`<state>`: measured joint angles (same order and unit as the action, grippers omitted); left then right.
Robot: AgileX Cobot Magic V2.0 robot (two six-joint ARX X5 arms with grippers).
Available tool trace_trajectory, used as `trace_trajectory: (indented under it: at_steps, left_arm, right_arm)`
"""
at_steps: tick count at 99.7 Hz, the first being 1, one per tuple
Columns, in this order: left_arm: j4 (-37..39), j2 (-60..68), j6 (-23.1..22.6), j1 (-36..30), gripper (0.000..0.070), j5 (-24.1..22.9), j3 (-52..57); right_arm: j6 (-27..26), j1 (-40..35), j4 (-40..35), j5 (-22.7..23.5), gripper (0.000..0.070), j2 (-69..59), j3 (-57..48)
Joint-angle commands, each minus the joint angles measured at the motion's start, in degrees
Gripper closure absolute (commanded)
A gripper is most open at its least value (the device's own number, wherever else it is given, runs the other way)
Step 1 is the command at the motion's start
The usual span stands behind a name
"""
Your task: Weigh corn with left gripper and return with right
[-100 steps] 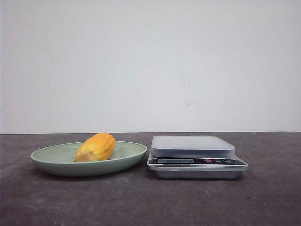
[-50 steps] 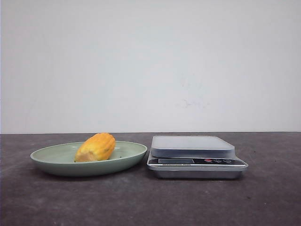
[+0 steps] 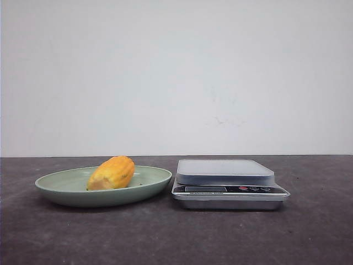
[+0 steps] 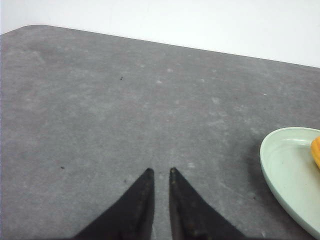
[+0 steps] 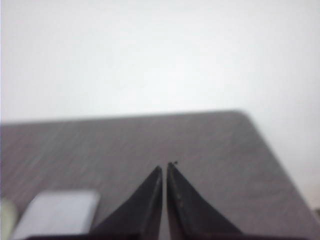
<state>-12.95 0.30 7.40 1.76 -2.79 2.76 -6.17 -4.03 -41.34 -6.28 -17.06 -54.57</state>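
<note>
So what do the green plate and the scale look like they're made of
The plate: glazed ceramic or melamine, judging by its smooth, softly glossy pale green surface. The scale: likely brushed metal or silver-painted plastic body, with a matte pale platform on top.

Even, soft bright light, faint shadows under the plate (image 3: pixel 66 190) and scale (image 3: pixel 229 190), right wrist view blurred

Corn (image 3: pixel 112 173): yellow-orange, bumpy kernel rows, paler yellow at its near-left end. Plate (image 3: pixel 66 194): pale sage green, plain. Scale (image 3: pixel 229 185): silver-grey, dark control strip with a red button. Table (image 3: pixel 176 237): mottled dark grey. Wall (image 3: pixel 176 72): white. Gripper fingers (image 4: pixel 137 207): black.
</note>
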Motion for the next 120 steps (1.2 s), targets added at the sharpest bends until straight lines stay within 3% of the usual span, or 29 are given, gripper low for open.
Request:
trace_trajectory:
  at_steps: [1, 23, 36, 50, 63, 120]
  left_arm:
    - [-0.31, -0.11, -0.7, 0.15, 0.0688, 0.26, -0.98]
    - [-0.31, -0.11, -0.68, 0.15, 0.0688, 0.26, -0.98]
    - [-0.31, -0.11, -0.68, 0.15, 0.0688, 0.26, -0.98]
    - [-0.31, -0.11, -0.68, 0.15, 0.0688, 0.26, -0.98]
    - [-0.28, -0.11, -0.68, 0.15, 0.0688, 0.26, -0.98]
    - [-0.31, -0.11, -0.68, 0.15, 0.0688, 0.26, -0.98]
  right_arm:
    - [0.87, 2.62, 8.9, 1.27, 0.0691, 2.69, 8.72]
    - [1.86, 6.8, 22.97, 3.85, 0.0691, 9.92, 32.59]
    - [3.76, 6.75, 27.28, 4.09, 0.0691, 12.94, 43.15]
    - [3.87, 6.16, 29.7, 7.45, 0.0691, 16.81, 50.6]
    - [4.15, 5.88, 30.91, 9.81, 0.0691, 16.83, 53.83]
    - [5.53, 5.9, 32.41, 9.49, 0.0691, 16.83, 53.83]
